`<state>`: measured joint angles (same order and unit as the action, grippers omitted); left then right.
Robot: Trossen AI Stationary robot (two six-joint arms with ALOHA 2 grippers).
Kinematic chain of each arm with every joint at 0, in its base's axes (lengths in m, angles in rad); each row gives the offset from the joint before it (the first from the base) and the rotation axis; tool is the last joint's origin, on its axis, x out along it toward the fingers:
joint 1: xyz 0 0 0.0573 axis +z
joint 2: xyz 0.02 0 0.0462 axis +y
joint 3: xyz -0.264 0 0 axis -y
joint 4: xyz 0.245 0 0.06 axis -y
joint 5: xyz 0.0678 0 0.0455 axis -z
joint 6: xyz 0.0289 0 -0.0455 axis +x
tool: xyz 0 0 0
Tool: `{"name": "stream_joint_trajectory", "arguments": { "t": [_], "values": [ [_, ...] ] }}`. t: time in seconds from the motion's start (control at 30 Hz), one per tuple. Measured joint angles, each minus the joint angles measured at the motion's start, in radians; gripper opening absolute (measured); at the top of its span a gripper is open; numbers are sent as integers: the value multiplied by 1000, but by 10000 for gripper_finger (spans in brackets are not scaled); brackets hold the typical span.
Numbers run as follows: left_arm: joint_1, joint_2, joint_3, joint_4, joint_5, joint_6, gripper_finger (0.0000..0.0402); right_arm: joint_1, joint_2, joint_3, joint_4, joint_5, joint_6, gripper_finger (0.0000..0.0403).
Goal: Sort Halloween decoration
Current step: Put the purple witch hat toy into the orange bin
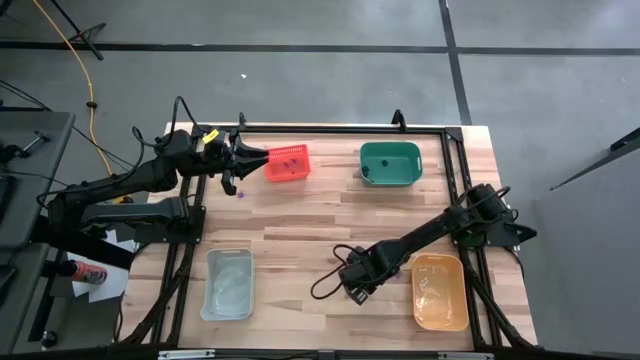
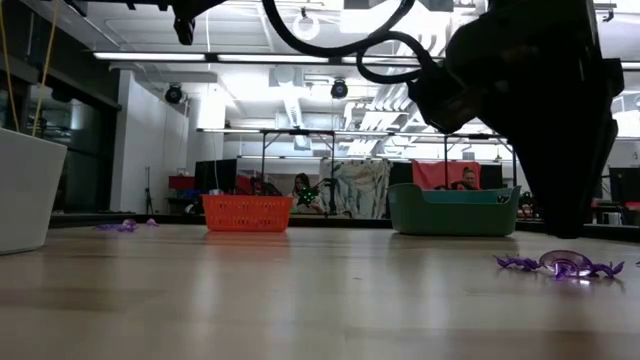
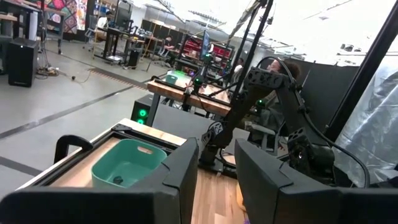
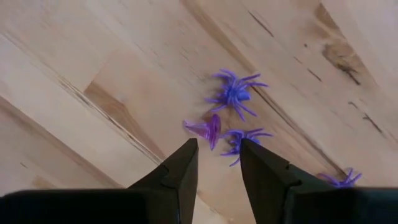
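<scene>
Several tiny purple spiky trinkets (image 4: 233,92) lie on the wooden table in the right wrist view; one more (image 1: 238,192) lies near the left arm. My right gripper (image 4: 217,148) points down over a purple trinket (image 4: 208,129), open, with a narrow gap between its fingers and the tips still above it. In the low view the same trinket (image 2: 565,265) lies under that dark gripper (image 2: 565,225). My left gripper (image 1: 250,158) waits level beside the red bin (image 1: 288,163), open (image 3: 216,150) and with nothing between its fingers.
A green bin (image 1: 390,163) stands at the far right with a small dark item inside (image 3: 118,180). A clear bin (image 1: 228,283) sits near left, and an orange bin (image 1: 440,290) near right, close to my right arm. People sit in the room beyond the table.
</scene>
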<state>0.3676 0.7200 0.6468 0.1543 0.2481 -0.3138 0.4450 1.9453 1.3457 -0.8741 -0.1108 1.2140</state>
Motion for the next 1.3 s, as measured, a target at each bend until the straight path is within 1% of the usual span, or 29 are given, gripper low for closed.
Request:
{"name": "stream_joint_trajectory", "arguments": {
  "t": [0.1,0.27,0.57,0.63,0.7,0.8,0.87,0.9,1.0,1.1,1.23,1.3],
  "values": [
    [0,0,0,0,0,-9,95,0,15,0,28,-7,-4,113],
    [0,0,0,0,1,-37,95,0,66,0,90,-73,-16,113],
    [0,0,0,0,1,-43,95,0,66,0,100,-66,8,112],
    [0,0,0,0,1,-43,95,0,66,0,100,-66,8,107],
    [0,0,0,0,1,-42,95,0,66,1,97,-72,-4,92],
    [0,0,0,0,1,-39,95,0,69,19,82,-75,-49,51],
    [0,0,0,0,0,-23,95,0,69,40,42,-76,-96,18],
    [0,0,0,1,0,-16,95,0,69,54,16,-76,-125,10],
    [0,0,0,6,0,-6,95,0,61,98,-90,-62,-239,12],
    [0,0,0,8,0,-6,95,0,22,114,-198,-31,-351,3],
    [0,0,0,8,-1,-6,95,-6,-74,84,-286,56,-448,2],
    [0,0,0,6,-1,-6,95,-17,-138,48,-296,104,-475,2]
  ]
}}
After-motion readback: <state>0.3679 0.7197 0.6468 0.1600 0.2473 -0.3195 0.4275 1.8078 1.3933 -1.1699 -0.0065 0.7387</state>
